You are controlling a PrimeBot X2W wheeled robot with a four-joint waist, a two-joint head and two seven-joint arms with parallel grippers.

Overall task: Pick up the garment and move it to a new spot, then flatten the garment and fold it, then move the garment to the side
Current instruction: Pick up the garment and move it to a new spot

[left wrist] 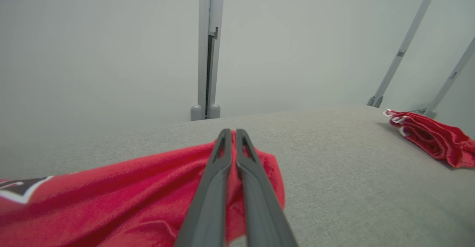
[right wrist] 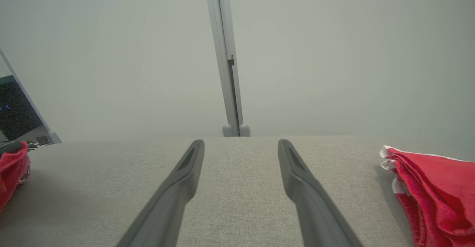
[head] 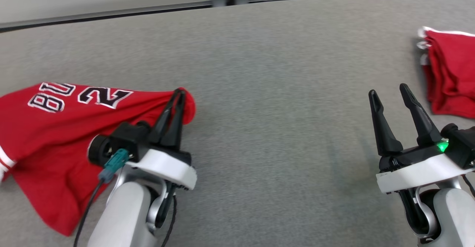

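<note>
Two red heaps flank the grippers. The left gripper [head: 179, 91] is pinched tight on a corner of the garment [head: 48, 143], which trails back to its left across the grey table [head: 278, 91]. The right gripper [head: 388, 90] hovers with its fingers spread. A folded red pile [head: 451, 76] lies just to its right.
</note>
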